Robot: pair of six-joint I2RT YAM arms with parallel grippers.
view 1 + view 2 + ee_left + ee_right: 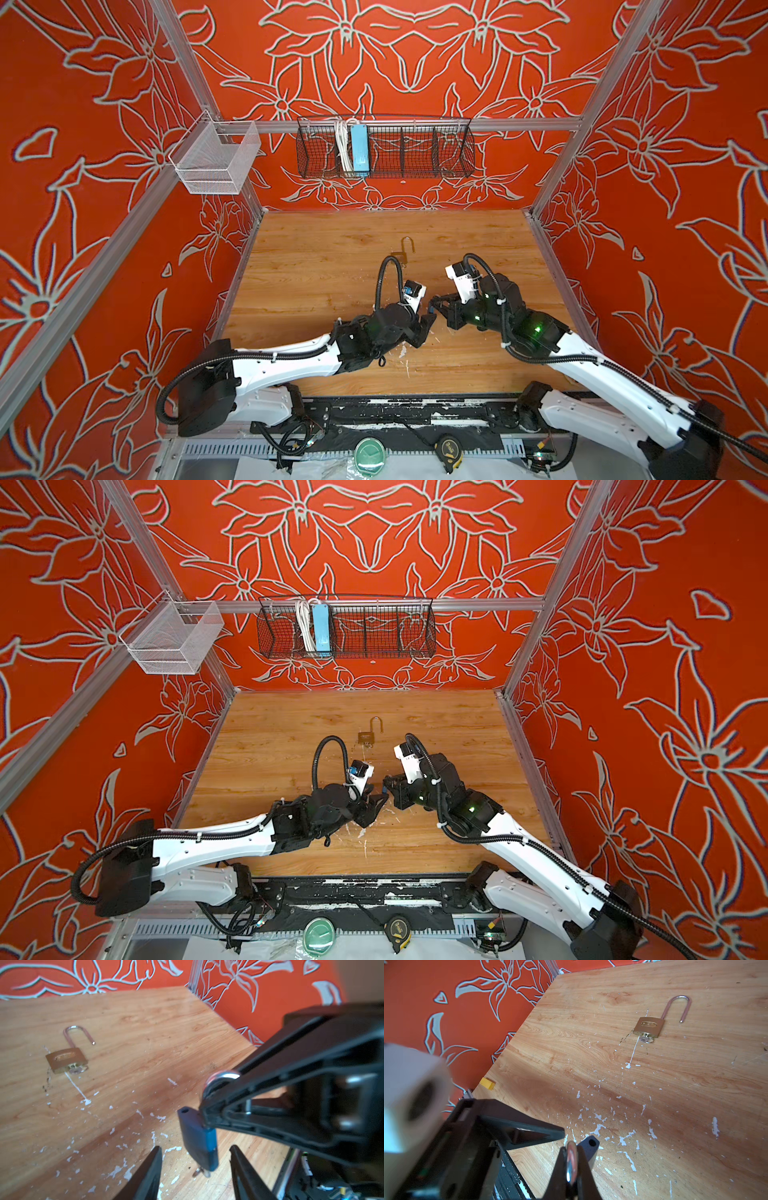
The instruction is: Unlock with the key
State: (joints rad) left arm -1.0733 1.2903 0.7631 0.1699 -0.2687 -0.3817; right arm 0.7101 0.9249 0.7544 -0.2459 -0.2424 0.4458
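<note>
On the wooden bench (311, 257) a brass padlock (648, 1027) is laid flat. Its long axis runs away from the robot, with the bow toward the back wall and the keyhole end toward the arms. The free leg of the bow is out of the body, and a small key (646, 1039) is seated in the keyhole, so this lock is judged already open.

Both hands are held above the bench, on the robot's side of the brass padlock and well apart from it. The right hand (571, 1149) is clamped on a metal loop (221, 1077), from which a blue block (196, 1138) hangs. The block is a second lock. Its long axis is near upright and slightly tilted, the holed end up. A second key (200, 1172) sticks out of its lower end toward the bench.

The left hand (195, 1148) is set with its jaws apart on either side of the block, no contact being seen. The step in hand is judged to be taking hold of the block or its key. A steady right hold, a left closure low down and a turn would be called for next.
</note>
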